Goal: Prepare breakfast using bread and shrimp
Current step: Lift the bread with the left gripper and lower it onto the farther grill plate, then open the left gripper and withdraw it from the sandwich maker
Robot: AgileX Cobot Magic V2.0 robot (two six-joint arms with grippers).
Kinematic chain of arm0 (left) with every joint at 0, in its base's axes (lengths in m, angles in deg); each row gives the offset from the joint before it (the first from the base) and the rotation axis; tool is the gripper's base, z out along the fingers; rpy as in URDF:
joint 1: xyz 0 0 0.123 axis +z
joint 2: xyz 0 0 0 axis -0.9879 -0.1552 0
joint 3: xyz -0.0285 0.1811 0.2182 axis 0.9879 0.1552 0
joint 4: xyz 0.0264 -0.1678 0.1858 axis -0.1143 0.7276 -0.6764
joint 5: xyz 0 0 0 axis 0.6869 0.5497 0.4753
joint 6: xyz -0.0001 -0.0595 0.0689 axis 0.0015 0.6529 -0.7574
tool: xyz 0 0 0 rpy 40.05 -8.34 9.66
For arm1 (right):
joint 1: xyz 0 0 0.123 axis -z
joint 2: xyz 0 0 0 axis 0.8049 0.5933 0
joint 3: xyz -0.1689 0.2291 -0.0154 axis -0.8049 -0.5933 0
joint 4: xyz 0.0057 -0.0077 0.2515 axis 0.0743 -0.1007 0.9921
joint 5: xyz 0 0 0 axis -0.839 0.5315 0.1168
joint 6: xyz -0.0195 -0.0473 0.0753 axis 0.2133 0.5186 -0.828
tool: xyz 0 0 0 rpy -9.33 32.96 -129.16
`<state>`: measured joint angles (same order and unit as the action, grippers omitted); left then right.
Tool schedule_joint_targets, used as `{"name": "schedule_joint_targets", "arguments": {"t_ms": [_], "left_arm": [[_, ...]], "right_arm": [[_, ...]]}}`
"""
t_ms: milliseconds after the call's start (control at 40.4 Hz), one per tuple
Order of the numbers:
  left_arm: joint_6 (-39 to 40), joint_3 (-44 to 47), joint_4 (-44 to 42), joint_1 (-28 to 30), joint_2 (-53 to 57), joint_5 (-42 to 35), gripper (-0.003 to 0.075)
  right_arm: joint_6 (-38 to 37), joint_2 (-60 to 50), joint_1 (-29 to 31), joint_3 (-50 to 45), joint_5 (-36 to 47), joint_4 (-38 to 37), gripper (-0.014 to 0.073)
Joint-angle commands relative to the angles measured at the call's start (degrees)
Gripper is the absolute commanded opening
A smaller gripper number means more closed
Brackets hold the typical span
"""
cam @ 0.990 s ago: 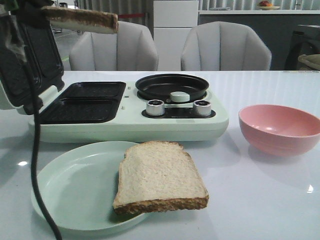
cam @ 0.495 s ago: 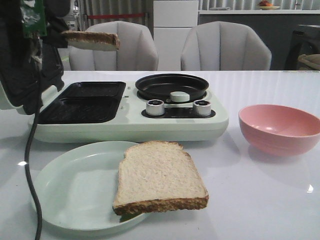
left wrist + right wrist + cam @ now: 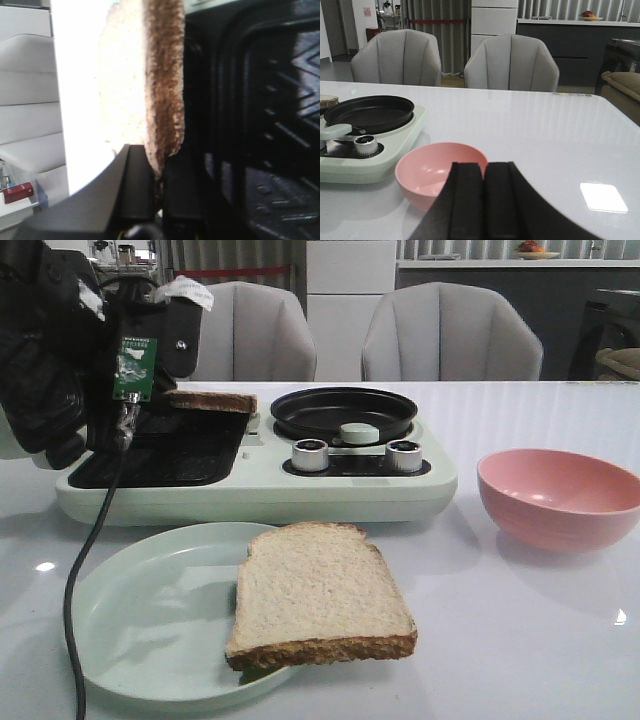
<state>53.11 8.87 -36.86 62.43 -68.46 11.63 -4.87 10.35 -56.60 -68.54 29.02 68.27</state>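
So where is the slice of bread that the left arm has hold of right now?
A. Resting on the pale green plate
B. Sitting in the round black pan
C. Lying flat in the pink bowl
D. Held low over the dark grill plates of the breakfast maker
D: the left gripper has its jaws clamped on the edge of the held slice, which sits just above the grill plates; the other slice lies on the plate.
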Motion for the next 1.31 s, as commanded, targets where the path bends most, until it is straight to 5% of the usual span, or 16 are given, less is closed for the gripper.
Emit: {"name": "schedule_joint_targets", "arguments": {"t_ms": [0, 520, 817, 1287], "left_arm": [[0.7, -2.0, -0.2, 0.8, 2.2, 0.2, 0.0034], [0.7, -2.0, 0.2, 2.7, 1.8, 0.6, 0.0052], [0.8, -1.5, 3.2, 2.7, 1.8, -1.3, 0.0302], [0.8, 3.7, 12.2, 2.7, 6.8, -2.5, 0.0548]], "right_arm": [[0.3, -1.2, 0.3, 0.1, 5.8, -0.6, -0.0034], [0.3, -1.2, 0.3, 0.1, 5.8, -0.6, -0.0034], [0.3, -1.2, 0.3, 0.1, 5.8, -0.6, -0.0034], [0.3, -1.2, 0.3, 0.1, 5.8, -0.6, -0.0034]]}}
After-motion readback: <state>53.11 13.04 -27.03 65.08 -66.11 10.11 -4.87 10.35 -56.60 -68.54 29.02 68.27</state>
